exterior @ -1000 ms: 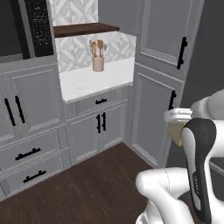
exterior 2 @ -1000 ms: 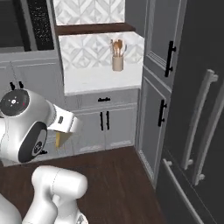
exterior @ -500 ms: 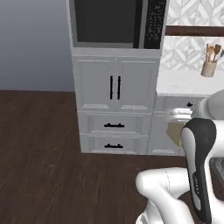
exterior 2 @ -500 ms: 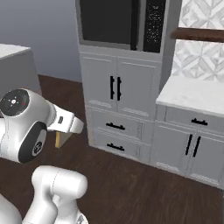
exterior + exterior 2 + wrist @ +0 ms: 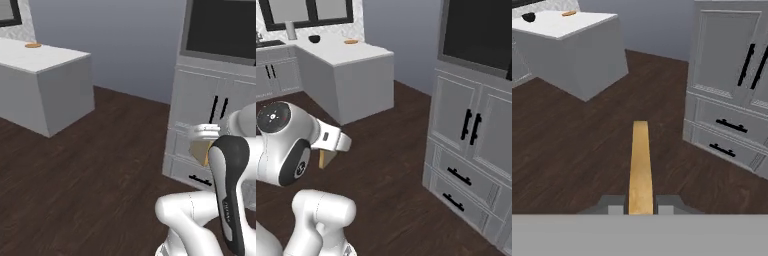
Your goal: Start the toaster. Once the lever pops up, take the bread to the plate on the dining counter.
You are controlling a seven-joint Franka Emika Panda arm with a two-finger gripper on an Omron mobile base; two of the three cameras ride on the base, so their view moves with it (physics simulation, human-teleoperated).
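Base swung since earlier, white marble dining counter (image 5: pixel 45 60) now visible; pincer (image 5: pixel 640 202) clamps thin golden-crusted bread (image 5: pixel 640 165) edge-on.

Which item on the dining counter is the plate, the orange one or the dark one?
The flat orange-brown disc, the plate, lying nearer the counter's corner. The dark bowl beside it stands taller and rounder, farther back.

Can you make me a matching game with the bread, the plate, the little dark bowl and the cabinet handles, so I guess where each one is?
Things:
1. bread
2. plate
3. dark bowl
4. black handles

Places:
A. on the tall grey cabinet doors
B. pinched edge-on in the claw
C. flat on the white counter, near its far side
D. on the counter, near the window

Pairs: 1-B, 2-C, 3-D, 4-A
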